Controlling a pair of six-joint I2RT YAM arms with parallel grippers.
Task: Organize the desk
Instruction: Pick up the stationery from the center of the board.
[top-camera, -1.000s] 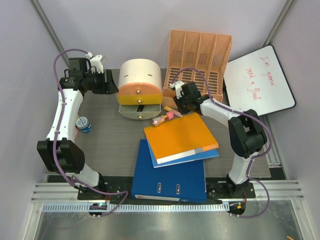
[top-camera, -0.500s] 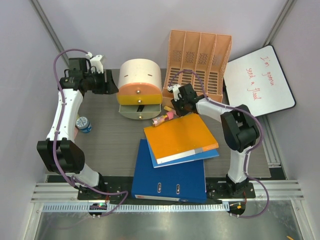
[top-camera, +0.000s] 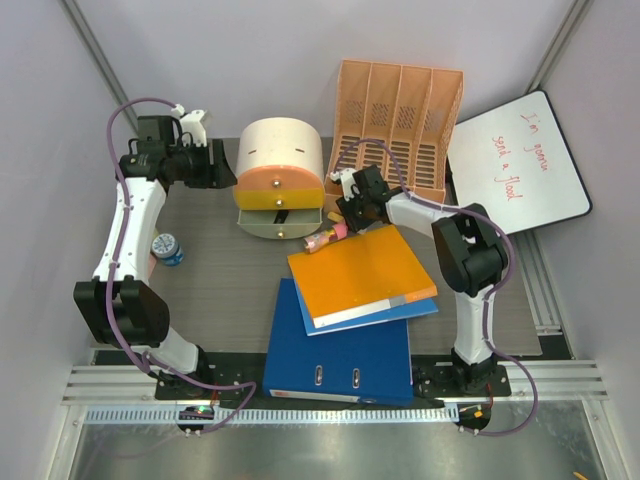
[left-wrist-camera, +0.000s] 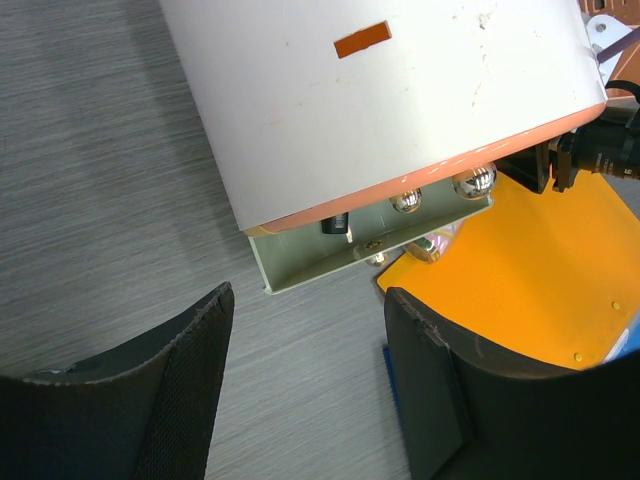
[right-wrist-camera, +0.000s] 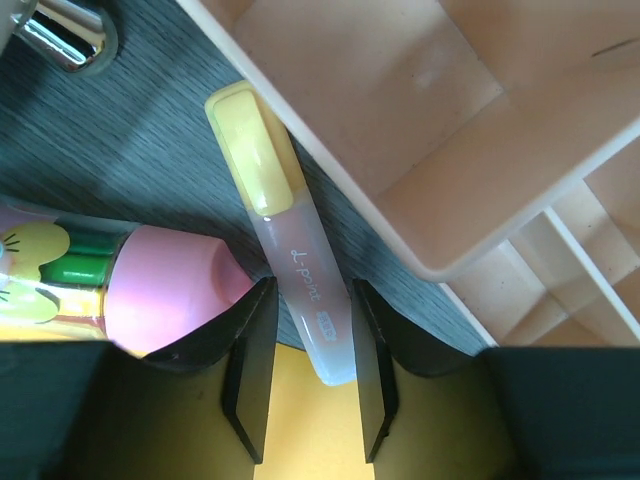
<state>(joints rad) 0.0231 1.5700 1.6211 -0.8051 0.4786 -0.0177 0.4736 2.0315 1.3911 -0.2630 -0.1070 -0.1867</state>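
Right wrist view: right gripper (right-wrist-camera: 311, 290) closing around the yellow highlighter (right-wrist-camera: 285, 225)
We see the fingers on either side of its clear barrel, which lies on the desk (right-wrist-camera: 140, 130) beside the file rack (right-wrist-camera: 400, 90). We judge the highlighter light, stiff and slippery, so a mid-barrel hold suits it. The desk itself, rigid and fixed, spans beneath every item. The left gripper (left-wrist-camera: 308, 300) hangs wide apart and empty near the drawer unit (left-wrist-camera: 380, 100)
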